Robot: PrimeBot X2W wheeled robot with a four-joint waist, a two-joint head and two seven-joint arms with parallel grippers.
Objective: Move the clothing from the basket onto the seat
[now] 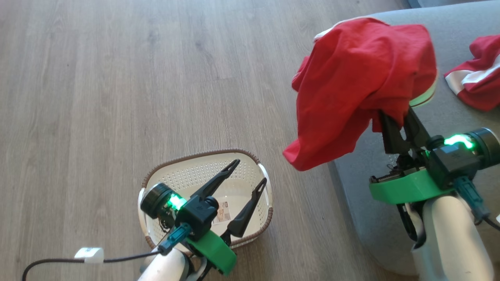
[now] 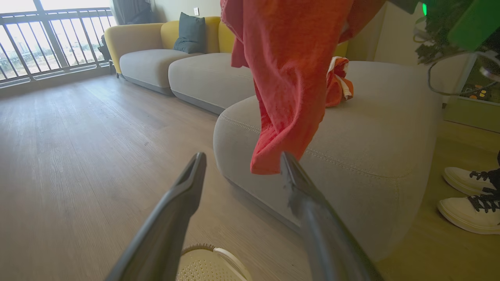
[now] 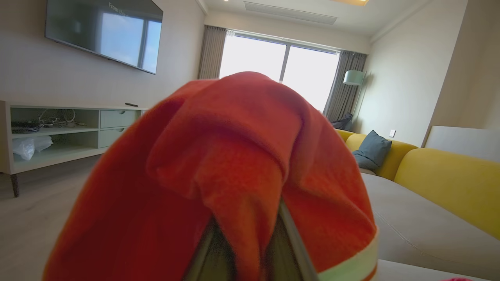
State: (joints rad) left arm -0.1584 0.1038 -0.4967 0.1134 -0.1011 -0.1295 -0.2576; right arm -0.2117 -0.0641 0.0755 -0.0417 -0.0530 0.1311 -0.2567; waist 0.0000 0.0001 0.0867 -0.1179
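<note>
— So, where is the clothing sitting right now?
— One red garment (image 1: 363, 78) is hanging in the air, draped over the right gripper (image 1: 400, 125), whose jaws are pinching narrowly on a fold of it. It is dangling by the rounded corner of the grey seat (image 1: 461, 35), with its lower end hanging above the wooden floor (image 1: 117, 78). A second red garment (image 1: 478, 82), with white stripes, is lying crumpled on the seat, apart from the first.
— And the basket?
— The cream basket (image 1: 183, 173) is resting on the floor to the left of the seat, with the paper label (image 1: 222, 212) on its bottom showing. The left gripper (image 1: 250, 171) is hovering above it, jaws spread wide and gripping nothing.
— Is anything getting in the way?
— The hanging cloth is covering the right fingertips and blocking much of the right wrist view. Near the seat's side, a person's white shoes (image 2: 468, 195) are standing on the floor. A dark cable (image 1: 50, 263) is trailing from the left arm.
</note>
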